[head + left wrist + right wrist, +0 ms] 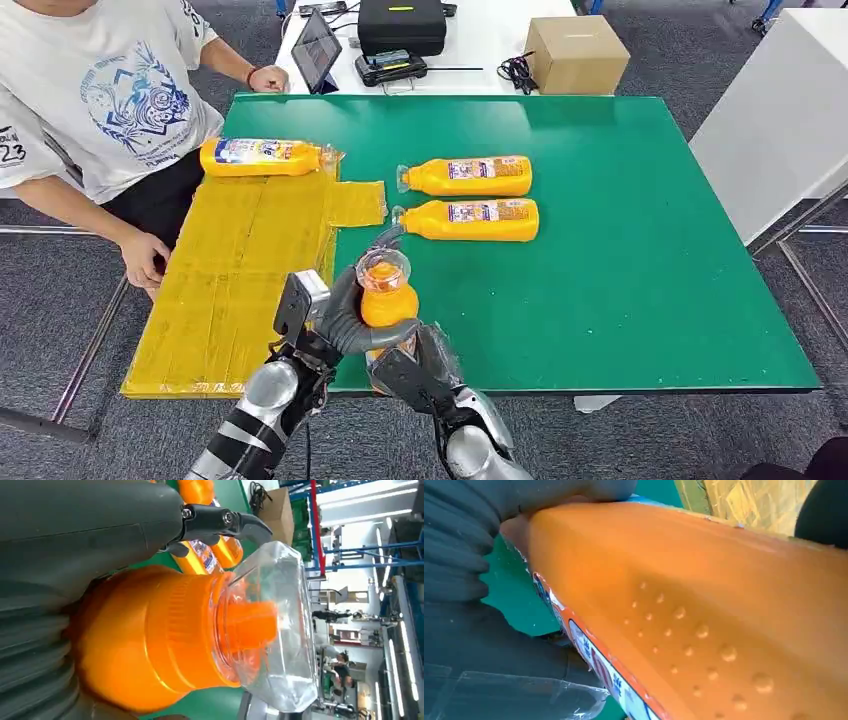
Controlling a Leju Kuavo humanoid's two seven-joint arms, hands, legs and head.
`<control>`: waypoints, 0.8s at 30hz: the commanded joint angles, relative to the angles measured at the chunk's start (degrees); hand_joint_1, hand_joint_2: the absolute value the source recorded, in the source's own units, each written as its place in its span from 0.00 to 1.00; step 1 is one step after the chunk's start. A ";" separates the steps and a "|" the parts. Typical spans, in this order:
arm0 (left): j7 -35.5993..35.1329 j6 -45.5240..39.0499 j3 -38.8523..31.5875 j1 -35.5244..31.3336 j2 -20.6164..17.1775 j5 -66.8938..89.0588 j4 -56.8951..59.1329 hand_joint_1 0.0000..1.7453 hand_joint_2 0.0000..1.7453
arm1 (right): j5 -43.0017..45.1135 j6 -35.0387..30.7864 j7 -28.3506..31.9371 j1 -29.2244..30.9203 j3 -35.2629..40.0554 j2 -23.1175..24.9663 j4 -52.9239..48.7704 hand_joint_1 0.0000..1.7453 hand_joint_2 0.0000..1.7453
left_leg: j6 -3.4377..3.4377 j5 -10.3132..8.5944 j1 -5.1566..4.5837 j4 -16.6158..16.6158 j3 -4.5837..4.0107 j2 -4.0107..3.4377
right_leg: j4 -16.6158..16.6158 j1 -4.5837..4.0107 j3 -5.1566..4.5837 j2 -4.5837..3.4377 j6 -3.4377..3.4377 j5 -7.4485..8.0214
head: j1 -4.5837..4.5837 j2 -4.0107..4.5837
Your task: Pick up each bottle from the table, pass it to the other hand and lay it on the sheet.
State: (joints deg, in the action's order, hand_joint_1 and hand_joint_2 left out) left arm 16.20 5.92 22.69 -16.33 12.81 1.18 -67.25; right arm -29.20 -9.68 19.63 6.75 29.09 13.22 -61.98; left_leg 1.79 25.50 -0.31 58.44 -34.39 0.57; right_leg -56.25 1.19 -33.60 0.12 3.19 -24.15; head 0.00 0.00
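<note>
An orange bottle [387, 297] with a clear cap stands upright in the air over the table's front edge, between both hands. My left hand [338, 312] wraps its upper body from the left; up close its dark fingers [220, 521] curl over the bottle [150, 640] near the neck. My right hand [412, 372] grips the lower body from below, and its grey cover [469, 555] lies against the bottle's side [704, 605]. Two more orange bottles [470, 176] [475, 219] lie side by side on the green table [620, 250]. Another bottle [262, 156] lies at the far end of the yellow sheet [240, 270].
A person in a white T-shirt [100, 90] sits at the table's left side, one hand [145, 260] close to the sheet's edge. Behind the green table stands a white table with a cardboard box [577, 53], a tablet [316, 47] and a black case [401, 24].
</note>
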 commanded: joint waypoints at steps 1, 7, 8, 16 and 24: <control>-1.89 3.24 0.21 -0.89 -1.30 -1.16 3.03 0.00 1.00 | -0.33 -0.31 0.17 2.71 0.81 -1.36 -1.59 1.00 1.00 | -0.14 0.10 0.11 -0.02 0.29 -0.19 | 0.07 -0.12 0.26 -0.14 -0.19 -0.03 | 0.00 0.00; -2.73 4.29 0.69 -1.24 -1.50 -1.06 4.20 0.00 1.00 | -2.01 -0.99 -0.49 3.23 1.77 -1.41 -1.70 1.00 1.00 | -0.07 0.03 0.03 -0.03 0.14 -0.11 | 0.04 -0.03 0.12 -0.08 -0.10 0.00 | 0.00 0.00; -2.89 4.49 0.61 -1.35 -1.47 -1.32 4.53 0.00 1.00 | -2.99 -1.56 -0.85 3.46 2.18 -1.57 -1.37 1.00 1.00 | -0.11 0.07 0.07 -0.04 0.25 -0.15 | 0.06 -0.08 0.22 -0.11 -0.16 -0.02 | 0.00 0.00; -5.36 5.05 1.73 -2.28 -2.36 0.71 7.64 0.00 1.00 | -4.90 -3.88 -2.03 4.11 2.21 -1.88 -1.62 1.00 1.00 | -0.10 0.04 0.04 -0.05 0.21 -0.17 | 0.06 -0.05 0.17 -0.14 -0.13 0.01 | 0.00 0.00; -5.55 5.28 1.93 -2.58 -2.34 1.35 8.63 0.51 1.00 | -4.94 -3.93 -2.10 4.32 2.36 -1.75 -2.61 1.00 1.00 | -0.12 0.09 0.05 -0.04 0.28 -0.23 | 0.05 -0.06 0.23 -0.19 -0.15 -0.02 | 0.00 0.00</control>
State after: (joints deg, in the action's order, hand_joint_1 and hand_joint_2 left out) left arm 11.72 10.73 21.70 -18.17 12.28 1.40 -64.70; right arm -34.14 -13.33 17.38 6.75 28.79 12.55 -63.67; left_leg 1.79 25.50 -0.31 58.44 -34.40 0.58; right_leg -56.26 1.19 -33.60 0.12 3.19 -24.15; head 0.00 0.00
